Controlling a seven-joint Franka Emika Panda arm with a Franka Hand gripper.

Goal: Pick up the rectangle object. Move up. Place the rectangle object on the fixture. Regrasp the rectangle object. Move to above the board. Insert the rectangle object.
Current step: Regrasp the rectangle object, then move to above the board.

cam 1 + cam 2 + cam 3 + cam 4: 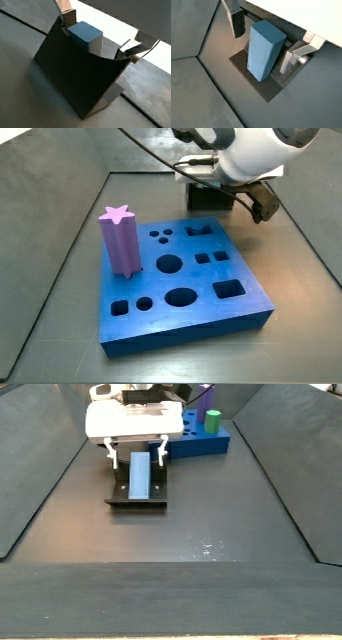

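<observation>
Now | end effector (264,44) open astride rectangle object (263,49) on fixture (138,492) | board (181,278) only in side views

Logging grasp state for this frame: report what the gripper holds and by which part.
Nothing is held. The gripper straddles the upper end of the rectangle object, which rests on the fixture, but both fingers stand clear of it.

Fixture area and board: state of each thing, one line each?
Rectangle object: resting on the fixture, leaning against its upright.
Fixture: on floor, holding the bar.
Pincer: open, fingers straddling the bar, apart from it.
Board: flat on floor.
Purple star post: upright in board.
</observation>
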